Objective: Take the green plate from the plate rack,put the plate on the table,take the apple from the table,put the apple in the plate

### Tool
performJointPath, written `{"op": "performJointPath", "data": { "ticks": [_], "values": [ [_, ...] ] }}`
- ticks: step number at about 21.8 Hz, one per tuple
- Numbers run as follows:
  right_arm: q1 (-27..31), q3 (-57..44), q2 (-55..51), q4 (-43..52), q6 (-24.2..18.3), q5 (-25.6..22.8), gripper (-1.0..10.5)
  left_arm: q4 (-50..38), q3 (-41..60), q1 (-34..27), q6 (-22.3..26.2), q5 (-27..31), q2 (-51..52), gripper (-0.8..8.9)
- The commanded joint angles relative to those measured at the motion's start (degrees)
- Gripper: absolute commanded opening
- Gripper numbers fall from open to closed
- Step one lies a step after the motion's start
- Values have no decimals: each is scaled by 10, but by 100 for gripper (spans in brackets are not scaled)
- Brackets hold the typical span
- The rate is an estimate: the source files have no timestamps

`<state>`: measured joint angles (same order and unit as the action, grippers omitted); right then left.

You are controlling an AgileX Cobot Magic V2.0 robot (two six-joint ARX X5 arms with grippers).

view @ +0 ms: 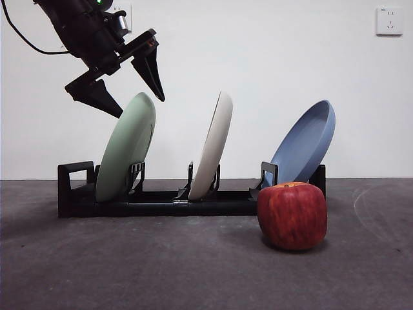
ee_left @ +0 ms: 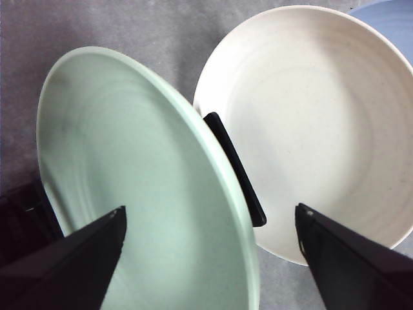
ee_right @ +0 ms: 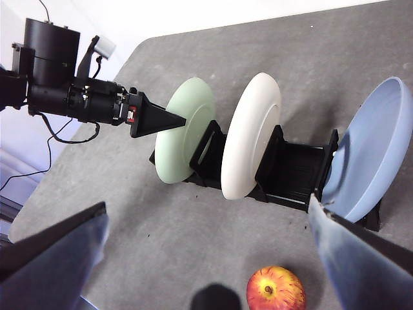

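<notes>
My left gripper [view: 132, 87] hangs just above the top rim of the green plate [view: 126, 148], jaws spread wide and gripping nothing. From the left wrist view the rim runs between my two jaws, one over the plate's face, the other over the gap toward the cream-white plate [ee_left: 310, 123]. No contact yet, as far as I can tell.

The green plate stands tilted in the first slot of the plate rack [view: 161, 200], near the boxy handle end. The cream-white plate sits mid-rack, the blue plate [view: 306, 142] in the far slot. The apple [view: 292, 215] rests on the table [view: 161, 271] in front of the rack's blue-plate end.

My right gripper [ee_right: 206, 258] waits high above the table near the apple, jaws apart, empty.

Risks, as I judge them:
- a jaw lands on the rim instead of straddling it, tipping the plate or shoving the rack
- thin matte rim slips if pinched too shallow
- the outer jaw knocks the cream-white plate
- lifting at an angle, the plate catches on a divider and drags the rack

No brand, label or readable writing anywhere.
</notes>
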<state>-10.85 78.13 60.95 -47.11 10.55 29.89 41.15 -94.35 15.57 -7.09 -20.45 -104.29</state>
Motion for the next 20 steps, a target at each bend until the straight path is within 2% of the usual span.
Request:
{"op": "performJointPath", "data": {
  "ticks": [1,5,7,13,16,20],
  "values": [
    [-1,4,0,1,-3,-1,689,3,0,1,2,-1,-6,255],
    [-1,4,0,2,-3,-1,689,7,0,1,15,-1,-6,50],
    [-1,4,0,2,-3,-1,689,7,0,2,15,-1,-6,-10],
    [-1,4,0,2,-3,-1,689,12,0,2,14,-7,-6,-9],
    [-1,4,0,2,-3,-2,689,12,-1,2,13,-42,-3,-9],
    [-1,4,0,2,-3,-2,689,43,-57,2,14,-57,-1,-9]
  ]
}}
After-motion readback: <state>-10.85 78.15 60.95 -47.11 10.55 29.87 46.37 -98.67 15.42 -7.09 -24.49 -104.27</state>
